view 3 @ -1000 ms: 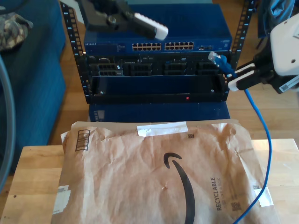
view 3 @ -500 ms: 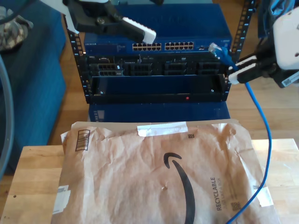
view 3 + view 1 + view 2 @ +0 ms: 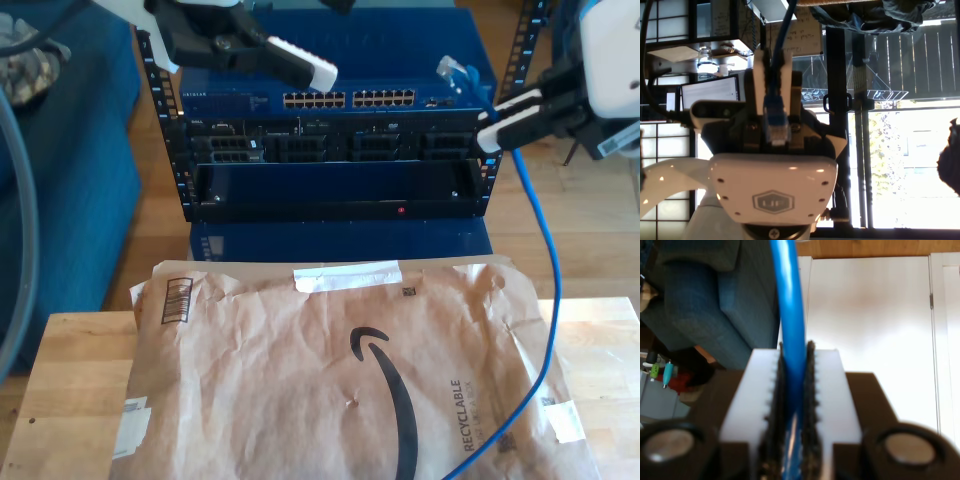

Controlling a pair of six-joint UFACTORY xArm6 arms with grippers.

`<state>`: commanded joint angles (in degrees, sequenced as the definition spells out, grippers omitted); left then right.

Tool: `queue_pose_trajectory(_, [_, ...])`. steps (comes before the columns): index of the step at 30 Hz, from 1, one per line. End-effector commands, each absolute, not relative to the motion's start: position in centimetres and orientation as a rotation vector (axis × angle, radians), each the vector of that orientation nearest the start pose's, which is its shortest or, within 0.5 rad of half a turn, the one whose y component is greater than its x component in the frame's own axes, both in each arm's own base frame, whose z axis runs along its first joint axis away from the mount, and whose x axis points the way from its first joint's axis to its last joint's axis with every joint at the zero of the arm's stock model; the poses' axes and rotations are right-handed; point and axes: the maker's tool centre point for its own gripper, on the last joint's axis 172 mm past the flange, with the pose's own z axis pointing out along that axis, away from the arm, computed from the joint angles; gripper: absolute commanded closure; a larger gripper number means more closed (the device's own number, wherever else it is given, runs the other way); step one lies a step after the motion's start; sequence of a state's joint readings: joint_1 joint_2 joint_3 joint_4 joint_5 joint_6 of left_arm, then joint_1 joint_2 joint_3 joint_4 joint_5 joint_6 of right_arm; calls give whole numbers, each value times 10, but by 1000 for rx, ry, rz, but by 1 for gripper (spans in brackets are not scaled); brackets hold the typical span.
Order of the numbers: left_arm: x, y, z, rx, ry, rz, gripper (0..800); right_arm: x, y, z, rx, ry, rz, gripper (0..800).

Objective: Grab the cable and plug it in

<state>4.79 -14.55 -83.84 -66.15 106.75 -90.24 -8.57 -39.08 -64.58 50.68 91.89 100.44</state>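
Cable (image 3: 790,300) pinched tight in my second gripper (image 3: 794,370), just behind plug (image 3: 452,70). Plug in air above switch (image 3: 230,98), at exterior view's right; rest trails down over envelope (image 3: 300,380). My first gripper (image 3: 303,63) hovers near switch; open or closed unclear. Advice: level plug, align with 1 port (image 3: 350,99), push straight, slowly.

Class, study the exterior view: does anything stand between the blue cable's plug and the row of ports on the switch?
Nothing visible does. The plug, held by my second gripper, hangs in open air toward the exterior view's right of the port row, with a clear gap between them.
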Motion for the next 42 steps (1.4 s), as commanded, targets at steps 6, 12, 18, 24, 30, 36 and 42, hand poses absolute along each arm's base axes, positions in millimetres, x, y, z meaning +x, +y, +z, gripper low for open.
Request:
queue_pose_trajectory(6, [336,-233,582,1725,1337,-1011,0,320,165,524,-1459,1809,639,781])
queue_pose_trajectory(12, [334,-234,595,1738,1313,-977,0,323,168,527,-1448,1798,665,781])
queue_pose_trajectory(18, [338,-238,597,1748,1303,-978,0,327,168,534,-1451,1790,655,781])
queue_pose_trajectory(24, [338,-238,597,1750,1302,-977,1,329,169,532,-1452,1792,665,782])
queue_pose_trajectory(30, [336,-246,596,1765,1290,-994,1,329,170,540,-1454,1778,656,782])
queue_pose_trajectory(36, [337,-252,591,1777,1284,-1017,1,330,171,539,-1455,1779,660,782])
queue_pose_trajectory(42, [347,-254,595,1763,1283,-989,1,339,170,535,-1449,1790,673,782])
